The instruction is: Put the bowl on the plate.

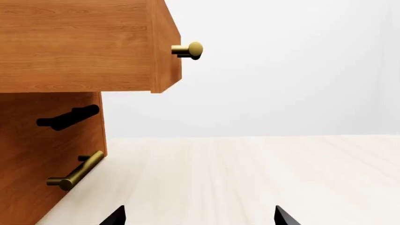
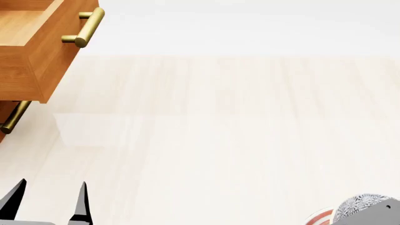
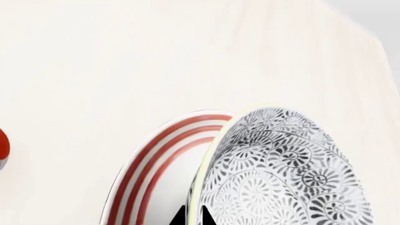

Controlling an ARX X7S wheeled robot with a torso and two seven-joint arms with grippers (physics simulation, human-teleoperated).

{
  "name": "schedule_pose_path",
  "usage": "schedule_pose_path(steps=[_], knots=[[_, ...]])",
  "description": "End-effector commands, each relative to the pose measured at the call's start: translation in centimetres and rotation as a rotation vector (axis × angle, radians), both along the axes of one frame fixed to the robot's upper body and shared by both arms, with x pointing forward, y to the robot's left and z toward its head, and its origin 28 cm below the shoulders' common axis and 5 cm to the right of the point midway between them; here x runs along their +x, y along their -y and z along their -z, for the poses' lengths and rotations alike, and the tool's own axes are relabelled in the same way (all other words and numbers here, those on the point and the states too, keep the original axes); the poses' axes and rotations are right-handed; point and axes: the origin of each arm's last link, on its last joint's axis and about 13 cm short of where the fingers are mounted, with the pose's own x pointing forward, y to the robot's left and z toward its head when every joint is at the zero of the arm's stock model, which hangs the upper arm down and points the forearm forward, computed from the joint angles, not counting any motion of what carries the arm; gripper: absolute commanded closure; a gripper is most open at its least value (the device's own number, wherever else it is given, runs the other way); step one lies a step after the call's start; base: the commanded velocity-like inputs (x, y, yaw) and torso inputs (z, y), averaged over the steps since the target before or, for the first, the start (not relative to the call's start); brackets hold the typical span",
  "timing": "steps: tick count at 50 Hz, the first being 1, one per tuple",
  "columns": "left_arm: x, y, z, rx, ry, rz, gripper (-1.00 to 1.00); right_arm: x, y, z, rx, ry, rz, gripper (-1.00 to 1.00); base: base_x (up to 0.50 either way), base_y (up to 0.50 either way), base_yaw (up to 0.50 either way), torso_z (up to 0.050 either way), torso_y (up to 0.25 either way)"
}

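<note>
In the right wrist view the grey floral bowl (image 3: 281,173) fills the lower right, and my right gripper (image 3: 193,216) is shut on its rim, one black fingertip (image 3: 180,218) outside and one inside. Just beyond the bowl lies the white plate (image 3: 144,173) with red rings, partly covered by it; I cannot tell whether they touch. The head view shows the bowl (image 2: 357,204) and a sliver of the plate (image 2: 320,217) at the bottom right corner. My left gripper (image 2: 48,199) hangs open over bare tabletop at the bottom left, its fingers wide apart around nothing (image 1: 200,216).
A wooden cabinet stands at the far left with an open drawer (image 2: 31,51) jutting out, its brass handle (image 2: 84,28) facing right, and a lower handle (image 2: 12,117) under it. A red object (image 3: 3,145) shows at the edge of the right wrist view. The pale wooden table (image 2: 218,131) stretches ahead.
</note>
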Motion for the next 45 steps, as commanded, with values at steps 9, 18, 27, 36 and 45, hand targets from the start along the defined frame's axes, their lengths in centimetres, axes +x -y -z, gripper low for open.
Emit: schedule_pose_path(steps=[9, 18, 27, 36, 45], knots=[[0.0, 0.0, 0.0, 0.0, -0.002, -0.001, -1.0, 0.6, 0.3, 0.7, 0.015, 0.023, 0.012, 1.0, 0.0, 0.0, 0.0, 0.0, 0.0], [-0.1, 0.0, 0.0, 0.003, -0.001, -0.002, -1.0, 0.8, 0.3, 1.0, 0.023, 0.021, 0.014, 1.0, 0.0, 0.0, 0.0, 0.0, 0.001], [-0.1, 0.1, -0.3, 0.004, 0.0, 0.001, -1.0, 0.7, 0.3, 1.2, 0.028, 0.019, 0.014, 1.0, 0.0, 0.0, 0.0, 0.001, 0.0], [-0.1, 0.0, -0.4, 0.001, 0.002, -0.001, -1.0, 0.9, 0.3, 1.6, 0.034, 0.01, 0.013, 1.0, 0.0, 0.0, 0.0, 0.0, 0.0], [0.0, 0.0, -0.2, 0.002, 0.002, -0.002, -1.0, 1.1, 0.3, 2.1, 0.048, -0.001, 0.012, 1.0, 0.0, 0.0, 0.0, 0.0, 0.0]])
